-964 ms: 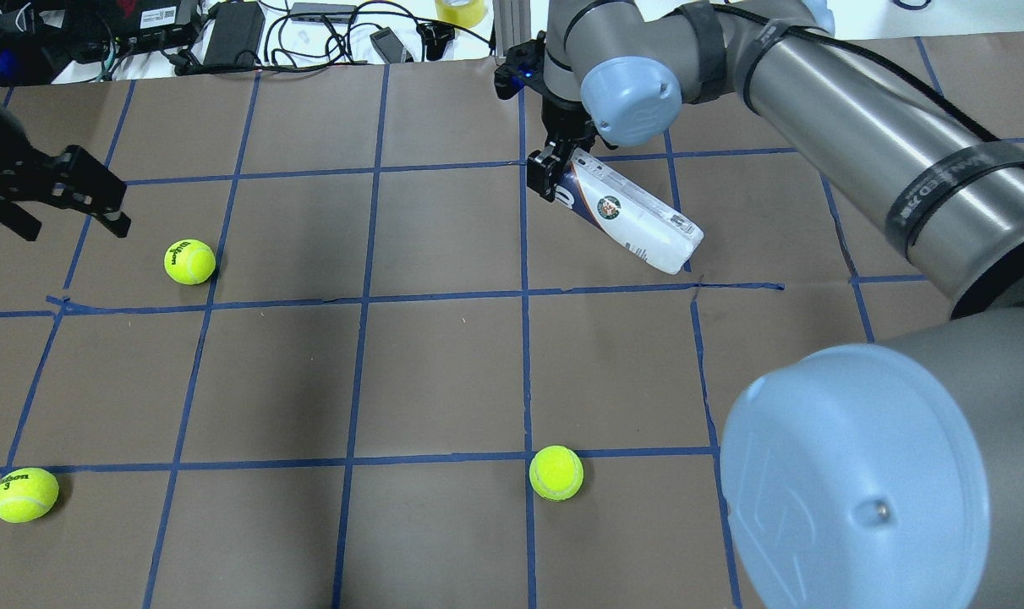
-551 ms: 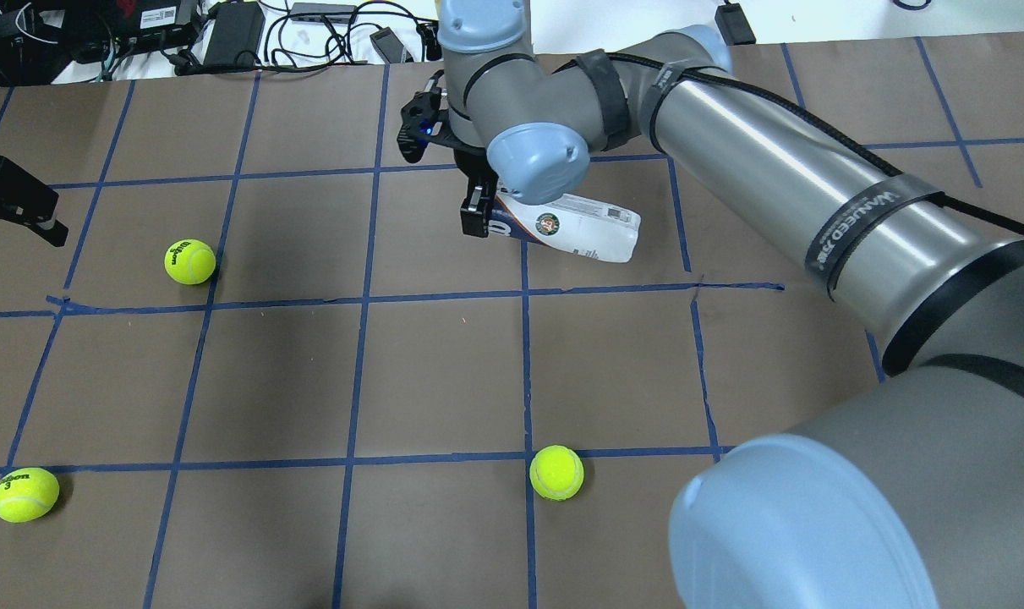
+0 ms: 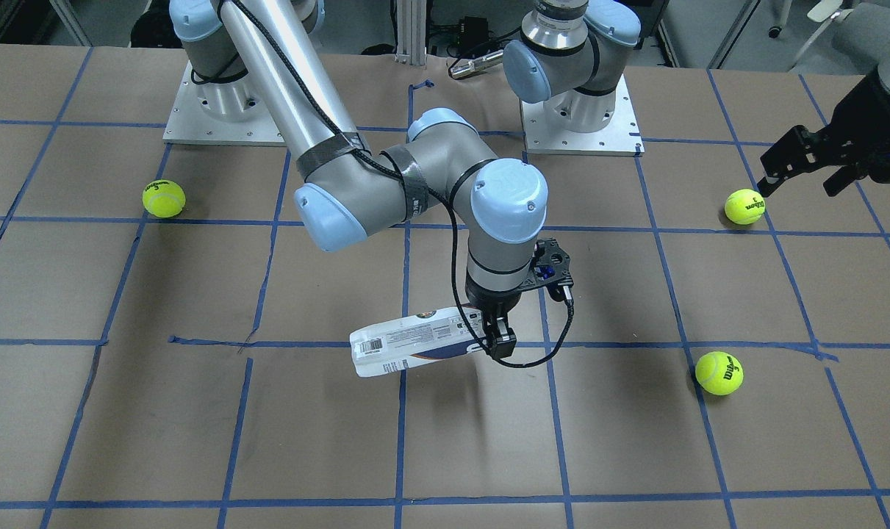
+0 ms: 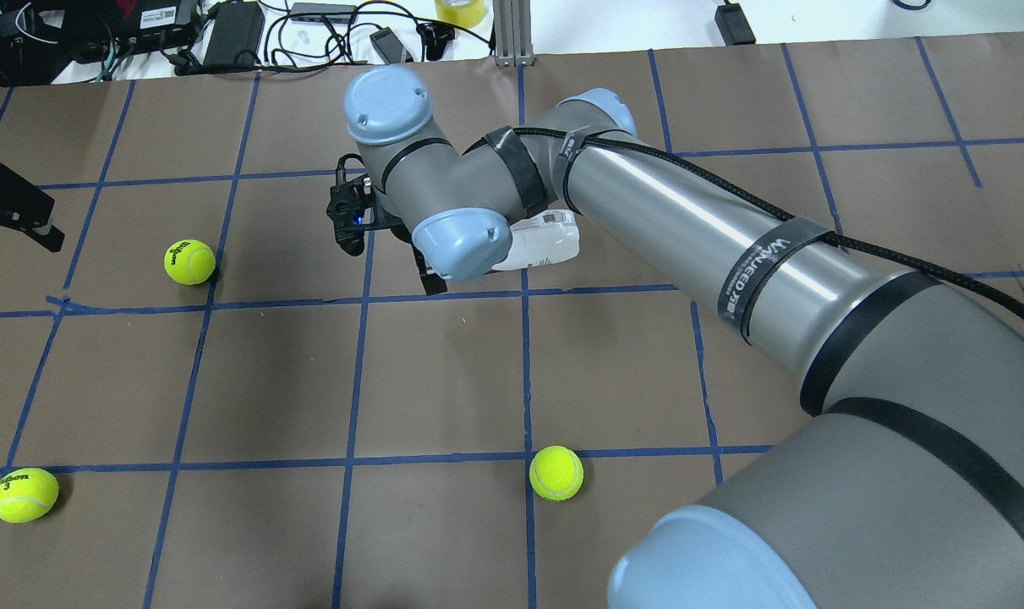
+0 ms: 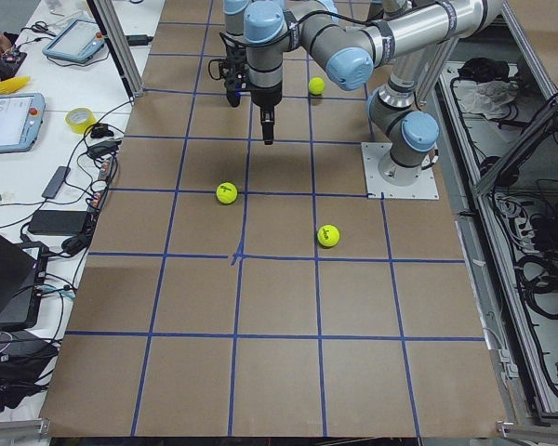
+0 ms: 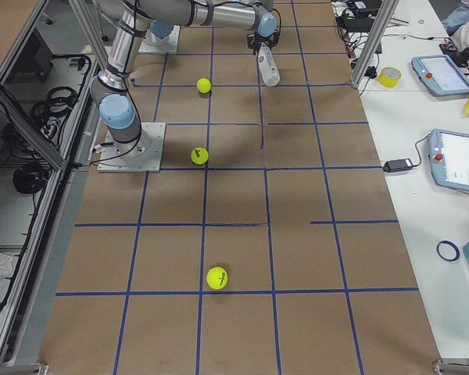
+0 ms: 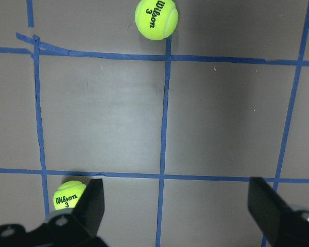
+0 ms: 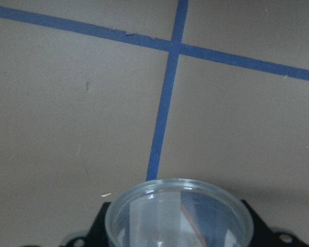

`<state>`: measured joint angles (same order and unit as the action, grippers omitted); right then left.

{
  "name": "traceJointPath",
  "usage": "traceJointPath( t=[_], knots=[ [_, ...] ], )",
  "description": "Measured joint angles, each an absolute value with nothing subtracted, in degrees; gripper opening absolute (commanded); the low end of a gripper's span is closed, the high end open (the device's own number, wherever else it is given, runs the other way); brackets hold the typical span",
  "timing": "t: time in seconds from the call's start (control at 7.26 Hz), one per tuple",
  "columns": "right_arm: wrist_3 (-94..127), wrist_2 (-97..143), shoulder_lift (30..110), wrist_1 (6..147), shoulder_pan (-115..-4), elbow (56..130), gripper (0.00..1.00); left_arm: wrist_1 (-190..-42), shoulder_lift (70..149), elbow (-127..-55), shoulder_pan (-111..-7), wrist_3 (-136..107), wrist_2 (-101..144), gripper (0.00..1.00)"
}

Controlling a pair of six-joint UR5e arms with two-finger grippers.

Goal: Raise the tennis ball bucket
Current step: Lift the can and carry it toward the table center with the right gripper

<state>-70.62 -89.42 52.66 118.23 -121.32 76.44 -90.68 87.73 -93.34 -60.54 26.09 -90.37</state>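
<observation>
The tennis ball bucket (image 3: 408, 345) is a clear tube with a white label and a navy band. My right gripper (image 3: 499, 340) is shut on its navy end and holds it almost level above the table, with its shadow on the paper below. In the overhead view the wrist hides most of the bucket (image 4: 550, 241). The right wrist view looks over the bucket's clear open rim (image 8: 177, 208) at the table beneath. My left gripper (image 3: 797, 180) is open and empty at the table's edge, far from the bucket; the left wrist view shows its fingers (image 7: 90, 206) wide apart.
Three yellow-green tennis balls lie on the brown paper with its blue tape grid: one (image 4: 189, 261) near my left gripper, one (image 4: 24, 494) at the near left, one (image 4: 555, 473) near the middle. Cables and boxes (image 4: 224, 30) lie beyond the far edge.
My right arm has swung leftwards in the overhead view, carrying the bucket, which has turned from slanted to almost level. My left gripper has drawn back towards the left edge.
</observation>
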Motion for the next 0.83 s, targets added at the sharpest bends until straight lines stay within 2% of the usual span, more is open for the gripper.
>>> traceJointPath(
  t=[0.55,0.83],
  knots=[
    [-67.64,-90.1,50.26,122.55,-122.63,77.23,0.75,-90.7,87.79,-93.42,-60.47,26.33,-90.35,1.0],
    [-65.9,-90.15,50.05,123.16,-122.9,77.25,0.75,-90.69,87.89,-93.43,-60.47,26.33,-90.45,1.0]
  ],
)
